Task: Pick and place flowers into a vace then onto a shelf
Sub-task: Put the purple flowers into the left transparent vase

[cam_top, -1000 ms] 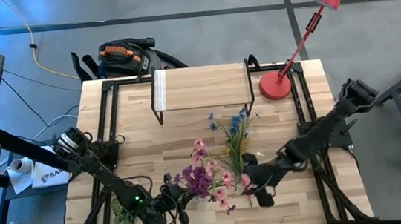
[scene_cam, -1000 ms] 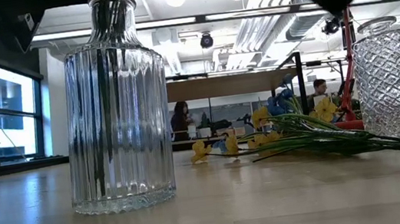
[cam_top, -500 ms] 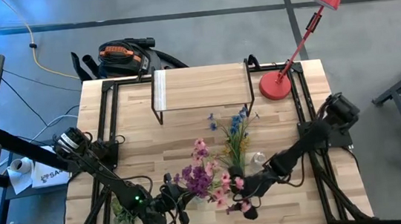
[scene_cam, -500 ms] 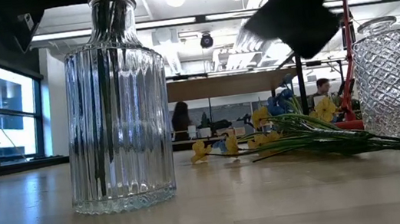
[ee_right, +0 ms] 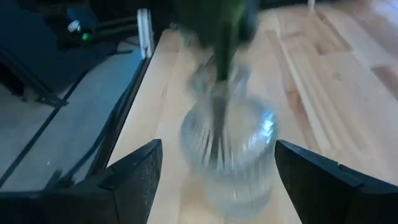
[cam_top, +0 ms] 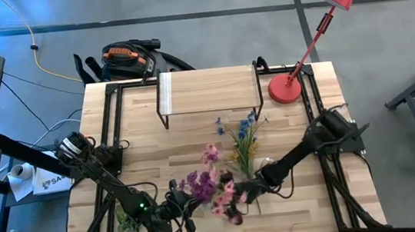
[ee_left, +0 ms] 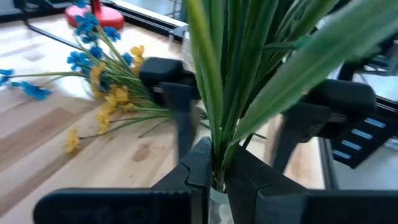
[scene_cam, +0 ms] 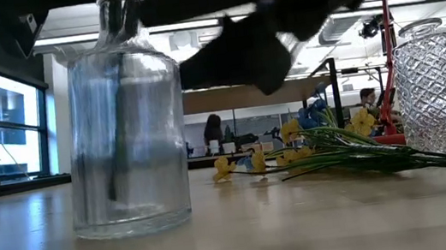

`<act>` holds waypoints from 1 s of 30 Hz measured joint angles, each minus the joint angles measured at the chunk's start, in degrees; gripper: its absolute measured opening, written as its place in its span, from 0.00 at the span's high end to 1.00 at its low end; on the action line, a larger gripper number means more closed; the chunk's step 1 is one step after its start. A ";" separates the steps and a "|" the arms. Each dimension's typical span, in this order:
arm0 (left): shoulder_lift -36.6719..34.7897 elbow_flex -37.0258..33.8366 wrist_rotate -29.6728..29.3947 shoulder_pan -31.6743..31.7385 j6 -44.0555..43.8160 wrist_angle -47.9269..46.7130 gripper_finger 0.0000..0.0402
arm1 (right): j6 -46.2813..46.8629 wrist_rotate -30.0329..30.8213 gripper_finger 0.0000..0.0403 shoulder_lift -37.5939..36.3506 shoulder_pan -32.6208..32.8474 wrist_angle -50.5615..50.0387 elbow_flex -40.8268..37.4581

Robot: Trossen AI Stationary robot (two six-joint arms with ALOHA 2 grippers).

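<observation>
The pink and purple flowers stand with their stems in the ribbed glass vase, near the table's near edge. My left gripper is shut on those stems just above the vase's neck. My right gripper is open beside the bunch. In the right wrist view its fingers stand on either side of the ribbed vase. The blue and yellow flowers lie flat on the table, mid-table. The shelf stands at the far edge. My left gripper pinches the bunched green stems between its two fingers, low on the stems, right above the vase's mouth. The stems rise upright out of the hold and their lower ends reach down inside the vase. My right gripper straddles the ribbed vase; whether a finger touches the glass I cannot tell.
A diamond-cut glass vase stands to the right of the lying bunch. A red desk lamp sits at the far right corner. A small green plant tuft lies near the left arm. Bare wood lies between the shelf and the flowers.
My right arm has swung toward the table's left, bringing its gripper from beside the bunch up around the ribbed vase. The vase has shifted slightly on the table, and the pink and purple heads have swayed.
</observation>
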 joint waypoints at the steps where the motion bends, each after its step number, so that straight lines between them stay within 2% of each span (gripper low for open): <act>1: 0.00 0.00 0.35 0.00 0.00 -0.05 0.82 | -0.30 0.16 0.25 0.42 -0.36 -0.16 0.64; 15: 0.00 0.00 0.98 0.00 -0.04 -2.17 0.82 | -2.29 1.24 0.25 1.79 -1.55 -3.54 2.48; 19: 0.00 0.00 1.68 0.02 -0.84 -2.70 0.80 | -2.36 -0.08 0.25 1.79 -2.14 -3.71 2.46; 26: -0.02 0.02 -0.12 -0.04 -5.51 -5.02 0.61 | -2.36 -0.99 0.25 1.79 -2.91 -3.90 2.44; 30: -0.02 0.02 1.88 0.04 -9.11 -6.40 0.47 | -2.50 -1.58 0.25 1.79 -3.07 -4.26 2.42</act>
